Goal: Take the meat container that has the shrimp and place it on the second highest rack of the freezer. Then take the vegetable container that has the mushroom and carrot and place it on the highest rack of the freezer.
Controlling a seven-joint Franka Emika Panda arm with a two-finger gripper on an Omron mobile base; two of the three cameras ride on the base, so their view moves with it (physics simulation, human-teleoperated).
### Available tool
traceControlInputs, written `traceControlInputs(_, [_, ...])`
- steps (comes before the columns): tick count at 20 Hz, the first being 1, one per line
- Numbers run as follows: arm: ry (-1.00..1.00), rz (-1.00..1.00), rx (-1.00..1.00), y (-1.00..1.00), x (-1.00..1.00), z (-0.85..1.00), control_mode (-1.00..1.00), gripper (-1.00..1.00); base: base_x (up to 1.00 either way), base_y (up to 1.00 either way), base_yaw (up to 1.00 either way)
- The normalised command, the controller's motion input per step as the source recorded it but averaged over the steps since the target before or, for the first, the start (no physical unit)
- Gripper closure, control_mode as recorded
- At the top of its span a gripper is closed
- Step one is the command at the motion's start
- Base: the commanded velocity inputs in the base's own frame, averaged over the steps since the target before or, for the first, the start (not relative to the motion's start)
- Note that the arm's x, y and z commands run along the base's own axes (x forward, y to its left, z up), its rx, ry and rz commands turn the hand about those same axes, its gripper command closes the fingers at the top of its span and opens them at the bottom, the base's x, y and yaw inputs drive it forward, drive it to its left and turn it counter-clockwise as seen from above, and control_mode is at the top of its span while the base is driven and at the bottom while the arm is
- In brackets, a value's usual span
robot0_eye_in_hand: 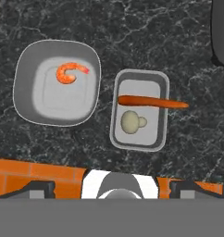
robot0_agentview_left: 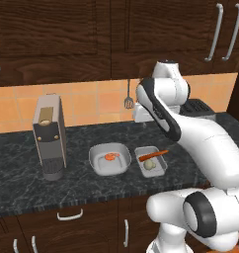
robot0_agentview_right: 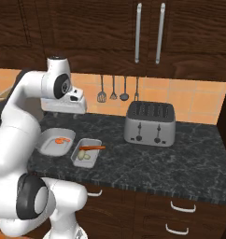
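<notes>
Two grey trays lie side by side on the dark marble counter (robot0_agentview_left: 22, 178). The rounded meat container (robot0_eye_in_hand: 53, 106) (robot0_agentview_left: 104, 166) (robot0_agentview_right: 50, 147) holds a curled orange shrimp (robot0_eye_in_hand: 70, 73) (robot0_agentview_left: 110, 157). To its right, the smaller vegetable container (robot0_eye_in_hand: 151, 135) (robot0_agentview_left: 160, 166) (robot0_agentview_right: 94, 142) holds a pale mushroom (robot0_eye_in_hand: 130, 121) (robot0_agentview_left: 149, 165) and a carrot (robot0_eye_in_hand: 151, 102) (robot0_agentview_right: 91, 148) that sticks out over its rim. My gripper (robot0_eye_in_hand: 114, 190) (robot0_agentview_right: 63, 110) hangs high above both trays near the tiled wall, open and empty. The freezer and its racks are out of view.
A coffee machine (robot0_agentview_left: 50, 136) stands left of the trays. A toaster (robot0_agentview_right: 150, 122) sits to their right, with utensils (robot0_agentview_right: 117, 88) hanging on the orange tiled wall behind. Dark wood cabinets run above, and drawers sit under the counter edge.
</notes>
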Motion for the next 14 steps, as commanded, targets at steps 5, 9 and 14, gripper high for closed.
traceControlInputs(5, [0.33, 0.03, 0.00, 0.48, 0.19, -0.78, -1.00, -1.00, 0.00, 0.00, 0.00])
traceControlInputs(9, [0.28, 0.05, -0.01, 0.35, 0.02, -0.67, -1.00, -1.00, 0.00, 0.00, 0.00])
traceControlInputs(14, [0.09, 0.00, 0.03, 0.51, 0.00, -0.58, -1.00, -1.00, 0.00, 0.00, 0.00])
